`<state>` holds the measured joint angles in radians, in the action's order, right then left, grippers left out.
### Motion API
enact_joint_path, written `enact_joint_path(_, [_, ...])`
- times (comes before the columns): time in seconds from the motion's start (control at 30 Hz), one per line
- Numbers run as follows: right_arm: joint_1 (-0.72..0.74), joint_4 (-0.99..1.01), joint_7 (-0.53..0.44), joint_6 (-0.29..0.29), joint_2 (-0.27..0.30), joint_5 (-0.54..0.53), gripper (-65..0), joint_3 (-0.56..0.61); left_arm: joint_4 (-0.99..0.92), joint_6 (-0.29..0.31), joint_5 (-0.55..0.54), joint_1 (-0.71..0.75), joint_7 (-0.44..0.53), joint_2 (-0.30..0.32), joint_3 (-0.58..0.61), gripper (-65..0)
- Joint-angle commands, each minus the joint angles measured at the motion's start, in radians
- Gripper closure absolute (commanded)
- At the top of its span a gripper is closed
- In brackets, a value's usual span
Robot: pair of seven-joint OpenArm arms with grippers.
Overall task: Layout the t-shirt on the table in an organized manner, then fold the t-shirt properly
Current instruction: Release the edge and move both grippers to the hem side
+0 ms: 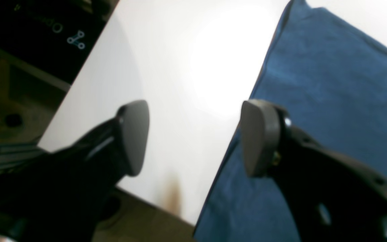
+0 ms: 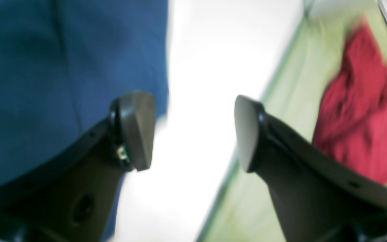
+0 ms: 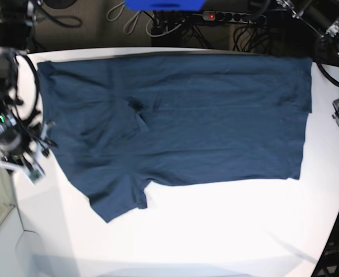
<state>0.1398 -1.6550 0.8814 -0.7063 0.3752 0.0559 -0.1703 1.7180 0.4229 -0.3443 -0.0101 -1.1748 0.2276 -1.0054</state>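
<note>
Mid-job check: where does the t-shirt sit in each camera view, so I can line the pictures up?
Left wrist: the t-shirt fills the right side, its edge running diagonally beside the right-hand finger.
Right wrist: it fills the left side, behind the left-hand finger.
Base: spread across the upper middle, lengthwise left to right.
Shared landmark: the white table bordering the shirt's edge in all three.

White table (image 3: 215, 225): navy t-shirt (image 3: 187, 121) spread flat across far half, near half bare.
</note>
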Motion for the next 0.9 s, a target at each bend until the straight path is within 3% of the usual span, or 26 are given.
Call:
enact_joint_path(0.0, [0.074,0.031,-0.017,0.008,-0.011,0.042,-37.7,0.025,0.004,0.0,-0.016,-0.02,0.025,0.022,0.0,-41.2])
enact_joint_path(0.13, [0.291,0.307,-0.067,0.008,-0.111,0.236,-37.7,0.105,-0.006,0.0,-0.016,-0.024,0.026,0.022,0.0,-41.2])
enact_joint_path(0.27, [0.424,0.566,-0.189,0.008,-0.166,0.316,-37.7,0.111,0.001,0.0,-0.016,-0.02,0.026,0.036,0.0,-41.2])
enact_joint_path(0.57, [0.515,0.887,-0.393,0.008,-0.14,0.313,-37.9,0.11,-0.008,0.0,-0.014,0.006,0.028,0.082,-0.008,-41.2])
enact_joint_path(0.87, [0.504,0.915,-0.413,0.008,-0.117,0.256,-37.9,0.11,-0.016,-0.003,-0.014,0.0,0.028,0.082,-0.005,-41.2])
